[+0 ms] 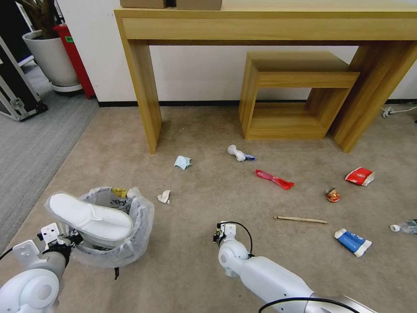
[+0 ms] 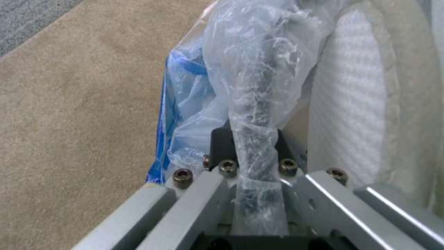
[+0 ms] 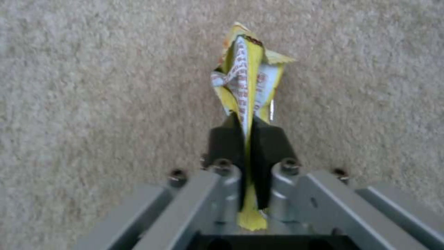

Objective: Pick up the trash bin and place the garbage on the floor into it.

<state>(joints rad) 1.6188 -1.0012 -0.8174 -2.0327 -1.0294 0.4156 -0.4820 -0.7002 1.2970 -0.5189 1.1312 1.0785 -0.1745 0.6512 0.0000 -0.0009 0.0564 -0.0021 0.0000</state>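
The left gripper [image 2: 252, 146] pinches the rim of the trash bin [image 1: 130, 243] through its crinkly plastic bag [image 2: 259, 69], fingers closed on the fold — in the head view the bin sits at about 8 o'clock, with a white slipper [image 1: 89, 215] lying across its mouth. The right gripper [image 3: 247, 139] is clamped on a crumpled yellow wrapper [image 3: 247, 80] over bare carpet; its arm comes in at about 5 o'clock in the head view. Garbage is scattered over the carpet (mostly toward 2 and 3 o'clock): a red wrapper [image 1: 274, 179], a red-white cup [image 1: 360, 176], a wooden stick [image 1: 300, 220], a blue-white carton [image 1: 352, 241] and, at the far right edge, a clear bottle [image 1: 404, 226]. Nearer the bin — at about 8 o'clock — lies a small white scrap [image 1: 164, 197].
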